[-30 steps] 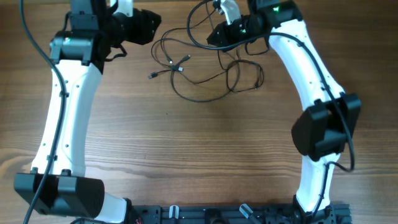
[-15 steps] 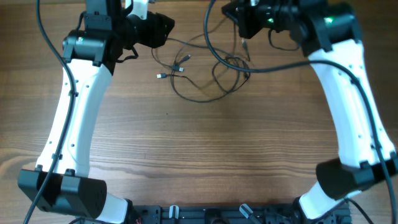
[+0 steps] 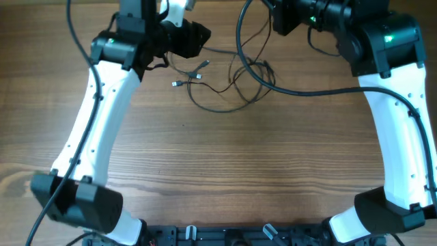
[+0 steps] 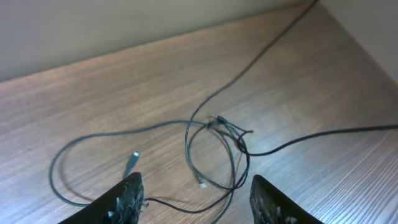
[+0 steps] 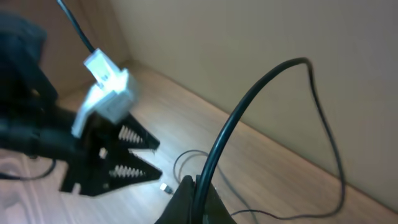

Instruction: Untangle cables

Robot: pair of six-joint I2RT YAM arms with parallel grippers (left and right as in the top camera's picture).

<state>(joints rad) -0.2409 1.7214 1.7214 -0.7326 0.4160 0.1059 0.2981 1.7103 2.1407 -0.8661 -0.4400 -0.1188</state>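
Thin black cables (image 4: 231, 130) are seen looped and knotted at the upper centre of the table (image 3: 225, 171). One strand is pinched in the closed right gripper (image 5: 196, 185). The left gripper (image 4: 198, 198) is held half open and empty well above. Most untangling is judged undone.

Cables (image 4: 217, 123) on the table (image 3: 218, 171) toward its 12 o'clock edge, plug ends (image 3: 198, 75) at the tangle's 9 o'clock, left gripper (image 3: 201, 37) at its 11 o'clock, right gripper (image 3: 280, 24) at its 1 o'clock
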